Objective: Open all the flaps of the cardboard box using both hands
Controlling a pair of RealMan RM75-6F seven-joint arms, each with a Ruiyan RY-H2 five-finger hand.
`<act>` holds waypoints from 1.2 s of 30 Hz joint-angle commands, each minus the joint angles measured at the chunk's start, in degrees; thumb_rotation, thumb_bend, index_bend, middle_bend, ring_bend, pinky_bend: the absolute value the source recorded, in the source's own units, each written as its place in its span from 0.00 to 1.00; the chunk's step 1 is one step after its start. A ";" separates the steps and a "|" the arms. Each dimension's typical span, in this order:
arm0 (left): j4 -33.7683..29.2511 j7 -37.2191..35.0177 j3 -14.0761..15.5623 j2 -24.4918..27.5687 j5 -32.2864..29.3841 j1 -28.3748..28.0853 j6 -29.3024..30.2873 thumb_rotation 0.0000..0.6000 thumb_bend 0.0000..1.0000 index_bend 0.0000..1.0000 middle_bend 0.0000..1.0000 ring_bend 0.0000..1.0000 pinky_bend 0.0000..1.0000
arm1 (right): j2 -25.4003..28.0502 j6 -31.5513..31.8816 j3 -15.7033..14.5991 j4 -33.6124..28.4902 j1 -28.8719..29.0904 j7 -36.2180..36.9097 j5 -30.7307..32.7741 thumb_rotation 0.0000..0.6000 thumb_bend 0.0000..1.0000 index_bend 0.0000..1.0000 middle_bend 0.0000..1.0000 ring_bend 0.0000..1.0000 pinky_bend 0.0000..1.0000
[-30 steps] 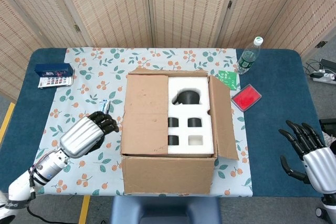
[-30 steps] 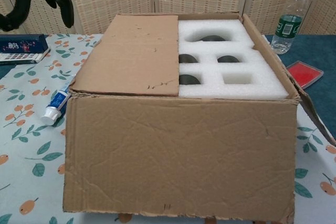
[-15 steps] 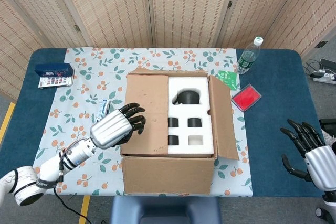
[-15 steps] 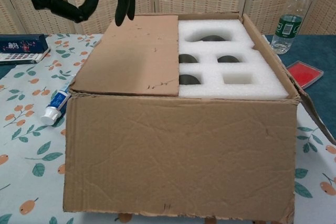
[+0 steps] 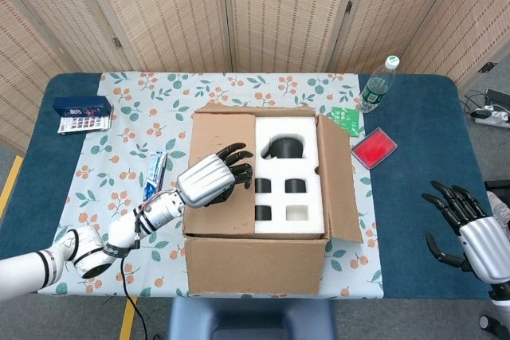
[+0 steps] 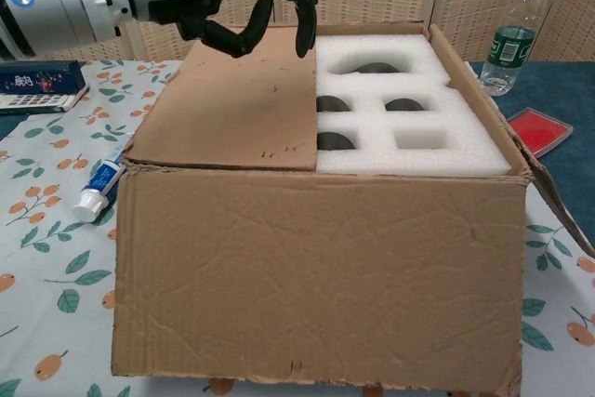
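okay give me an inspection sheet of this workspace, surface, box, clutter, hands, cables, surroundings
Surface: blue table with a floral cloth under the box.
Job's things: cardboard box; left flap lying closed, right flap folded out, white foam insert exposed.
Clutter: water bottle, red pad, tube, blue case, green packet.
Hands: left hand above the closed flap's inner edge, fingers curled down, holding nothing; right hand off to the side, open.
Cables: power strip and wires on the floor.
Surroundings: woven folding screens behind.
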 commanded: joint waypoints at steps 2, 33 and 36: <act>2.55 -0.84 -0.32 -2.62 -0.69 -2.22 -0.03 1.00 1.00 0.46 0.38 0.15 0.11 | -0.02 0.29 0.06 0.33 -0.18 0.41 0.34 0.69 0.56 0.14 0.08 0.11 0.09; 12.21 10.81 2.34 -11.52 -5.36 -8.31 -2.58 1.00 1.00 0.48 0.37 0.14 0.08 | 1.48 1.72 -1.16 2.63 -1.36 6.67 -0.17 0.69 0.56 0.14 0.08 0.11 0.07; 12.24 12.61 2.65 -11.34 -5.64 -8.11 -2.21 1.00 1.00 0.48 0.37 0.14 0.08 | 1.66 1.42 -1.49 2.55 -1.12 7.33 -0.72 0.69 0.56 0.14 0.08 0.11 0.07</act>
